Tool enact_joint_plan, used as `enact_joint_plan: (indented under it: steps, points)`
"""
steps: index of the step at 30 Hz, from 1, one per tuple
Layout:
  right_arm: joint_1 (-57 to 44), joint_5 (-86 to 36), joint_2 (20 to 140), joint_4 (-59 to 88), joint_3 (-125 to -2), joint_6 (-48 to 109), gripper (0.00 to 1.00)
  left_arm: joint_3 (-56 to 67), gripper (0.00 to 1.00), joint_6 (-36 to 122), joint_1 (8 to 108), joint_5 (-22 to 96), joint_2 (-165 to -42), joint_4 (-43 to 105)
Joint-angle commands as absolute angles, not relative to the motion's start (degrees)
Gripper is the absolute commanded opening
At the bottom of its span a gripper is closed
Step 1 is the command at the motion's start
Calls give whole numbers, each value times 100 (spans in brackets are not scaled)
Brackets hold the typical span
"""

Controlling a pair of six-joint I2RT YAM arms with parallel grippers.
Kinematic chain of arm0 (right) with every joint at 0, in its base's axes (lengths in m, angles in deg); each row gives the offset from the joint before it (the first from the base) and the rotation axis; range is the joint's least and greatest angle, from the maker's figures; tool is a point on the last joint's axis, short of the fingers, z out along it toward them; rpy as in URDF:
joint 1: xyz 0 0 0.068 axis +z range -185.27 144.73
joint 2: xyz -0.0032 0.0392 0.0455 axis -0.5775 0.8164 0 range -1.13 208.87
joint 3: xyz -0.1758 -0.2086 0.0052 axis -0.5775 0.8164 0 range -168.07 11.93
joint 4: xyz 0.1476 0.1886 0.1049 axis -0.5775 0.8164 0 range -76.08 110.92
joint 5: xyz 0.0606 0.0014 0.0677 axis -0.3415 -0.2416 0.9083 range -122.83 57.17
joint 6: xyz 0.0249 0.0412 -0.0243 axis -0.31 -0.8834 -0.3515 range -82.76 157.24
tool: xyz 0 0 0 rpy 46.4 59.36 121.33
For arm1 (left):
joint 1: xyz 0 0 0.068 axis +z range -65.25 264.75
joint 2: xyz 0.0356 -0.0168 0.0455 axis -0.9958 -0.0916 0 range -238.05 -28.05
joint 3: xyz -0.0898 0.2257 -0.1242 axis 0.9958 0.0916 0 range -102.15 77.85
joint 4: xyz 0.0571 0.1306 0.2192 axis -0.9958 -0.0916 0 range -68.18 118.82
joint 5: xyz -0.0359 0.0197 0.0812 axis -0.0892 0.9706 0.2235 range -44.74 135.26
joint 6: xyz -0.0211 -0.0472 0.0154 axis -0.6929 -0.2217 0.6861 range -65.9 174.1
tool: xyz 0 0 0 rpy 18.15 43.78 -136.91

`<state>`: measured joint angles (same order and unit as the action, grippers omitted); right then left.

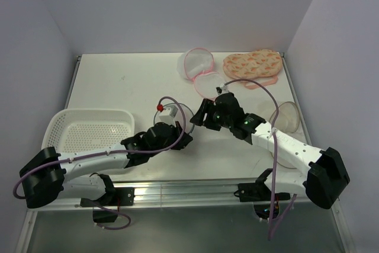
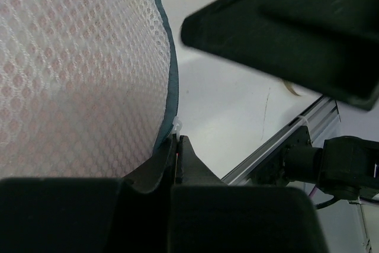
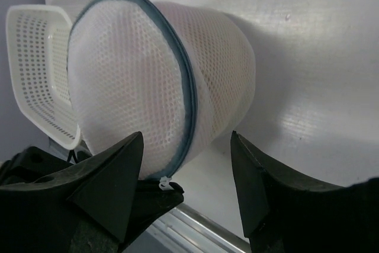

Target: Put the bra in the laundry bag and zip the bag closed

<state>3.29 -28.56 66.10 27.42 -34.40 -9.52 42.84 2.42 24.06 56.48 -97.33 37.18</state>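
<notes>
Laundry bag stands near table's middle, basket to its left, bare tabletop behind; domes together, pink showing through mesh; left gripper pinches its rim, right gripper spread.

Laundry bag: white honeycomb mesh; grey-blue zip rim noted.
Basket: white, dotted with perforations.
Second mesh bag: white, pink-rimmed.
Padded piece: peach, pink-patterned.
Tabletop: white.

White basket sitting on desk left of left pincer; pink-rimmed mesh bag, peach padded piece lying beyond right pincer.
</notes>
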Motion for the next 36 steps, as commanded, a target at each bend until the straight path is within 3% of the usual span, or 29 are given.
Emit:
enact_joint_plan:
  steps: [1, 8, 13, 24, 36]
  points:
    - [524, -2817, 6637, 2246, -3316, -1268, 68, 3970, 0, 374, 2384, 5598, -9766, 4007]
    - [586, -2659, 6743, 1771, -3026, -1593, 63, 3961, 0, 374, 2384, 5598, -9819, 4024]
    - [577, -2624, 6901, 1603, -2973, -1673, 40, 3979, 0, 357, 2384, 5616, -9801, 3989]
    - [437, -2712, 7209, 1717, -3236, -1523, 7, 4383, 0, 190, 2401, 5739, -9134, 3612]
    - [94, -2580, 7226, 1858, -3404, -1207, 1, 5411, 0, -311, 2506, 6257, -7306, 2469]
